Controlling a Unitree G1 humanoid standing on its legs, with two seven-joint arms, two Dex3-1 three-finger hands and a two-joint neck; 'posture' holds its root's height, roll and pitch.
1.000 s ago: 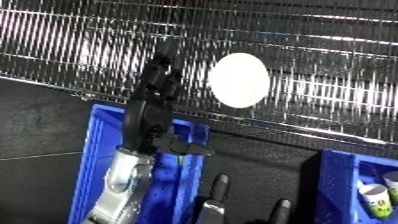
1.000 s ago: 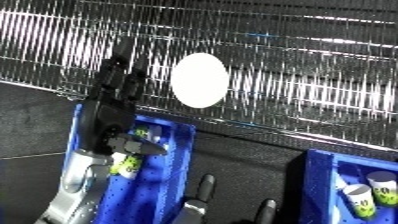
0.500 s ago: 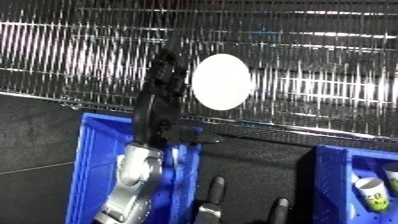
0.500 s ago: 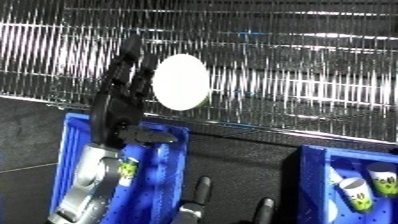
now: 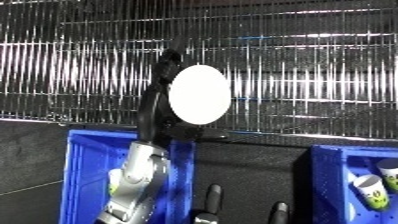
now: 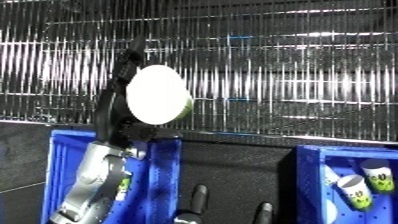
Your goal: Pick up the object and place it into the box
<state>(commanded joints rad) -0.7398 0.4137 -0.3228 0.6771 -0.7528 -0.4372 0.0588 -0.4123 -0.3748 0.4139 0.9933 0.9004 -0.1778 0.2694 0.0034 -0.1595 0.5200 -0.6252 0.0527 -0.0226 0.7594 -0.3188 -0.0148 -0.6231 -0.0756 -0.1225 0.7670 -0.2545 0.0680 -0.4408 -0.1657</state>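
Note:
My left hand (image 5: 158, 107) is raised above the left blue bin (image 5: 82, 170), fingers open beside a white cup (image 5: 199, 95). The cup's round white end faces me, and a strip of its green side shows at the right (image 6: 188, 106). The cup shows beyond the bin's far edge, in front of the wire mesh. Of my right hand (image 5: 211, 199) only straight black fingers rise from the lower edge between the two bins, holding nothing.
A wire mesh wall (image 5: 302, 70) fills the background. A second blue bin (image 6: 313, 185) at the lower right holds white cups with green prints (image 6: 355, 189). Another such cup (image 6: 123, 186) lies in the left bin beside my forearm. Dark floor lies between the bins.
The whole picture has shifted down and left, so the camera moved. The cup has drifted slightly left towards the left hand. The right hand's fingers stay at the lower edge.

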